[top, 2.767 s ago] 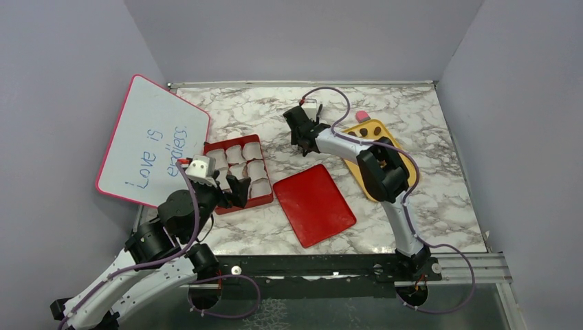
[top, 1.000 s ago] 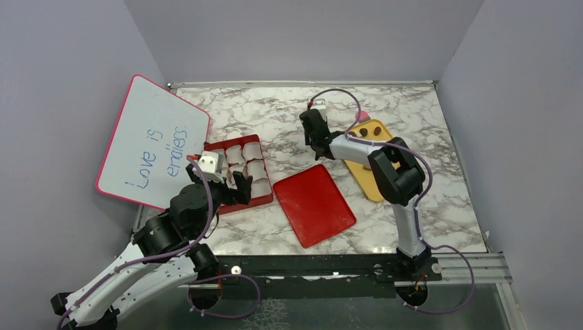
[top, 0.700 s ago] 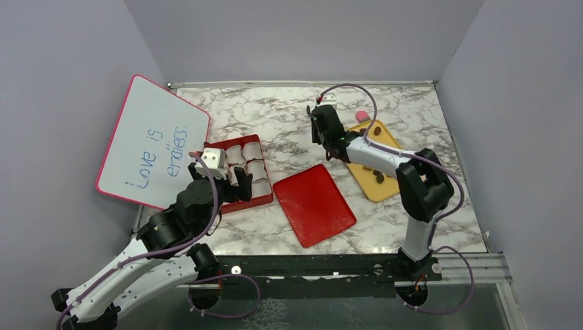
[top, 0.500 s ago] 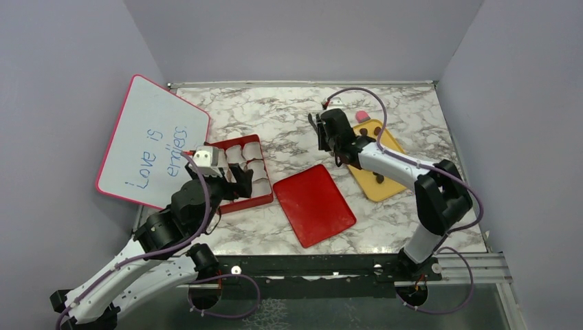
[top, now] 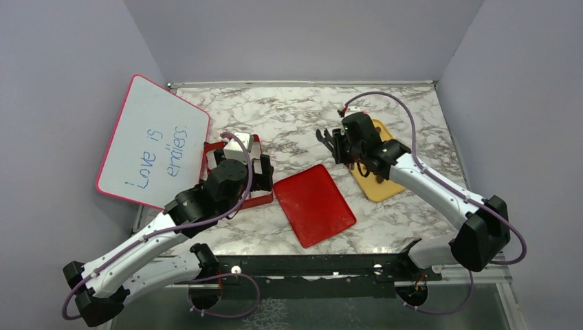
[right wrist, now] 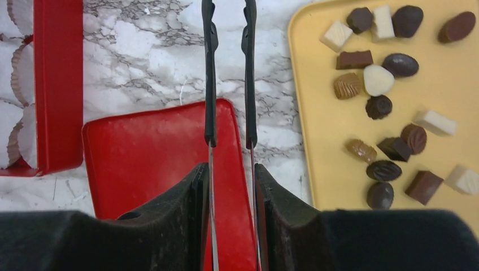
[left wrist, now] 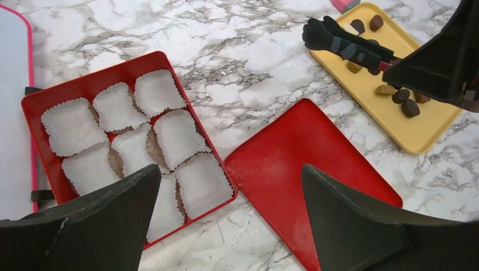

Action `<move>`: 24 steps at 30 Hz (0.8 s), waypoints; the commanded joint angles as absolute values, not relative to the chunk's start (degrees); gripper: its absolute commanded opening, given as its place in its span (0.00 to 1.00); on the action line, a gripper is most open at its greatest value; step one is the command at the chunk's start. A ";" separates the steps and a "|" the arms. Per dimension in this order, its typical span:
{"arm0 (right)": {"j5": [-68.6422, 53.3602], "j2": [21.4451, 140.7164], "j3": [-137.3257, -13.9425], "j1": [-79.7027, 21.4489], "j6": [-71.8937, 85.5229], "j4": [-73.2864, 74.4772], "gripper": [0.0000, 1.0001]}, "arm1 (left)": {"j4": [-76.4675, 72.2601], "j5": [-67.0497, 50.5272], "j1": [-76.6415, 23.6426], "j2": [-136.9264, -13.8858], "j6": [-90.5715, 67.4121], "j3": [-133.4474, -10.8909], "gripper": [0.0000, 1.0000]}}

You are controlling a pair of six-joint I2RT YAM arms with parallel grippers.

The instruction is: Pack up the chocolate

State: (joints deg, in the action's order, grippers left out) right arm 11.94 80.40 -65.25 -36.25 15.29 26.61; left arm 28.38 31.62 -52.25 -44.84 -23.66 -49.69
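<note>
The chocolate (right wrist: 384, 84) is several small brown, tan and white pieces on a yellow tray (right wrist: 316, 113), also seen in the left wrist view (left wrist: 402, 96). My right gripper (right wrist: 229, 175) is shut on thin metal tongs (right wrist: 210, 84) with black tips. The tongs hang over the marble between the tray and a red lid (right wrist: 147, 164), and their tips are empty. In the top view this gripper (top: 347, 146) is at the tray's left edge. My left gripper (left wrist: 229, 175) is open and empty above the near corner of a red box (left wrist: 34, 113) that holds white paper cups (left wrist: 178, 135).
The red lid (top: 314, 204) lies flat between the box and the yellow tray (top: 378, 189). A whiteboard (top: 151, 141) leans at the far left. A pink block (left wrist: 344, 4) sits by the tray's far end. Grey walls close in three sides.
My right arm has swung right and toward me with the tongs, from the far middle to the tray's left edge. My left arm has reached forward and right over the red box.
</note>
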 commanded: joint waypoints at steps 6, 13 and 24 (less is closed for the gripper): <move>16.99 76.72 -68.09 -35.87 18.77 43.41 0.37 | 27.95 29.44 -52.35 -40.25 -14.69 -48.74 0.96; 22.39 79.84 -71.98 -35.62 19.45 50.88 0.37 | 28.58 29.36 -52.35 -33.40 -13.46 -43.45 0.97; 24.03 81.44 -71.18 -31.55 19.26 49.39 0.36 | 28.95 28.92 -52.39 -32.01 -12.57 -42.45 0.98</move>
State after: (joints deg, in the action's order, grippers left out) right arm 21.74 80.51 -70.13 -32.49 18.63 48.58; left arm 29.28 29.95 -52.25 -31.99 -13.82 -42.87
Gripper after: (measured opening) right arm 0.369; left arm 0.975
